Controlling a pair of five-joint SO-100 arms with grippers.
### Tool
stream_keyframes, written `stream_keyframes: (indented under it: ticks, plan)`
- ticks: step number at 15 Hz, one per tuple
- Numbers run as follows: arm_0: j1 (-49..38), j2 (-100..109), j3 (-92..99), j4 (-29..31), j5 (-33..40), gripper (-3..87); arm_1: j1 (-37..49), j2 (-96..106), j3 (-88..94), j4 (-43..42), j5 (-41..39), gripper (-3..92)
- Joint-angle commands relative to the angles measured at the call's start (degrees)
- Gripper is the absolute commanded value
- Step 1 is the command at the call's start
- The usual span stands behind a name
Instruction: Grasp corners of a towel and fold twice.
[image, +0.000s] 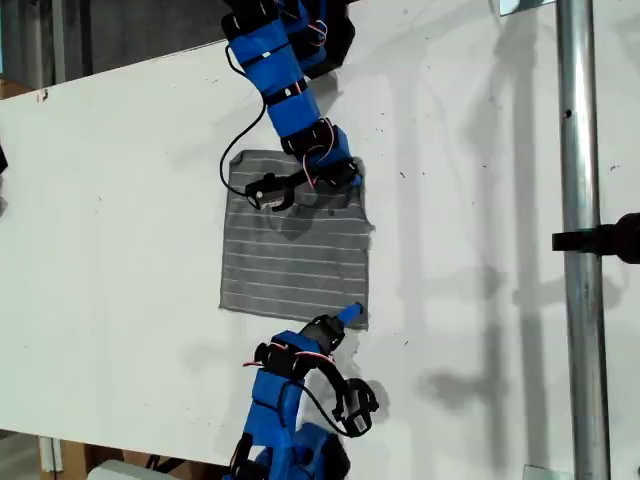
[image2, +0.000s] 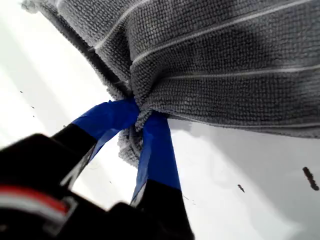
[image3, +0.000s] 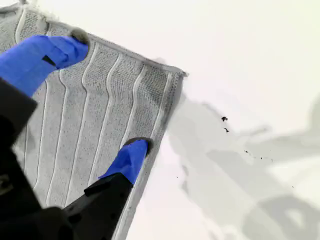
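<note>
Towel (image: 295, 255), soft and limp: one corner (image2: 145, 106) bunched tight in my first gripper (image2: 141, 114); my second gripper (image3: 106, 95) wide apart, empty, fingertips (image3: 131, 157) pressing near another corner (image3: 175, 77).

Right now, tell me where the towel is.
The towel lies flat on the white table, at the exterior view's centre, between the two blue arms; my first gripper pinches one corner.

1. You are getting bright, even light on the white table (image: 120, 200); soft grey arm shadows are falling toward the exterior view's right.
2. Both wrist views are washing out over the bare table.
3. Near black gripper housings are blurring; the towel (image2: 225, 60) weave is staying sharp.
</note>
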Motion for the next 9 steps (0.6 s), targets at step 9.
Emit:
stream_keyframes:
  ticks: [9]
  plan:
    - [-4.7, -15.5, -1.1, -10.5, -6.0, 1.8, -1.0, 0.6, -0.3, -2.5, 0.9, -0.2]
